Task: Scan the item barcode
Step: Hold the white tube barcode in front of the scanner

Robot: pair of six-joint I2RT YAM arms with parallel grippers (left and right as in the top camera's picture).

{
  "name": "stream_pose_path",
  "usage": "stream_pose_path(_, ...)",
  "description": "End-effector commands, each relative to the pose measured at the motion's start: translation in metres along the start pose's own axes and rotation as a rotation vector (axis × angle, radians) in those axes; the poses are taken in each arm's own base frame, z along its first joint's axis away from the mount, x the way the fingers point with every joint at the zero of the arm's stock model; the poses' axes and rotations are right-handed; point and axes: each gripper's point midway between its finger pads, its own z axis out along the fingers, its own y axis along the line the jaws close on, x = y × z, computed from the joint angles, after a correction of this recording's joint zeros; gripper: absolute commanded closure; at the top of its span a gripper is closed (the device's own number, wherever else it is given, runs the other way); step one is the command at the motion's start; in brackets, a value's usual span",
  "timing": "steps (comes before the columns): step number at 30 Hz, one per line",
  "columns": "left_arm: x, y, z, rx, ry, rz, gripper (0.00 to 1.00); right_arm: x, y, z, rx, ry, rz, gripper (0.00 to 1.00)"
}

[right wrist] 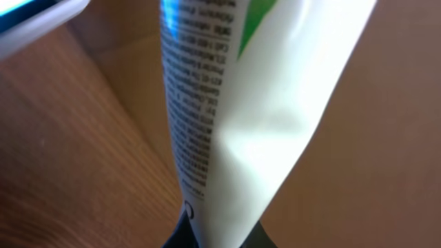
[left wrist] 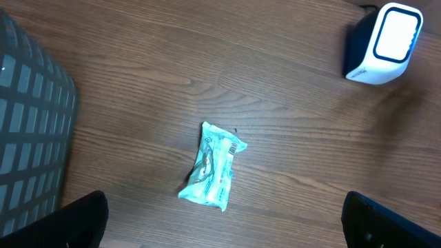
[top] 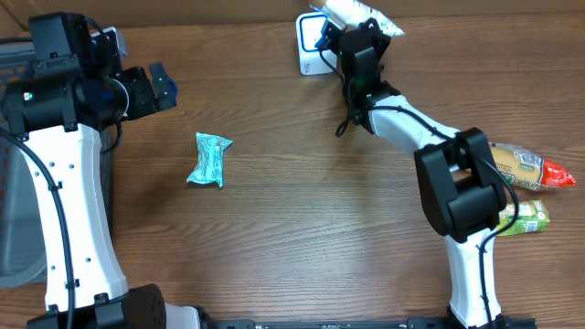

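One white packet [top: 364,15] clamped in R gripper [top: 342,35], held at far scanner [top: 309,50]: scan prob underway; L gripper [top: 157,84] spread wide, empty; teal packet [top: 209,159] at left likely next

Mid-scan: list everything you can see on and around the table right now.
white printed plastic packet: 1, white and green, held beside the scanner
white box-shaped barcode scanner: 1, white and blue, far edge
crinkled teal packet: 1, teal, left of centre
yellow-and-red packet: 1, right edge
green packet: 1, right edge
grey mesh basket: 1, left edge
wooden table: 1, brown
left fingers: black, open, empty
right fingers: black, shut on the white packet
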Motion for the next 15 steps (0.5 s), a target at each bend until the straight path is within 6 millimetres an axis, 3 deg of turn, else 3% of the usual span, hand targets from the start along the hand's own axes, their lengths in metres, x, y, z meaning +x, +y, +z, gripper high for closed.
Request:
stream_pose_path(1,-0.004,-0.002,-0.005,0.004,-0.019,0.027,0.0,-0.011,-0.007,-0.001,0.045,-0.025,-0.014,0.96)
stream_pose_path(4,-0.004,-0.002,-0.005,0.004,-0.019,0.027,0.0,-0.014,0.008,0.003,0.015,-0.051,-0.028,0.96)
stream_pose_path(15,-0.004,-0.002,-0.005,0.004,-0.019,0.027,0.01,-0.024,0.015,0.002,-0.002,-0.101,-0.027,0.96)
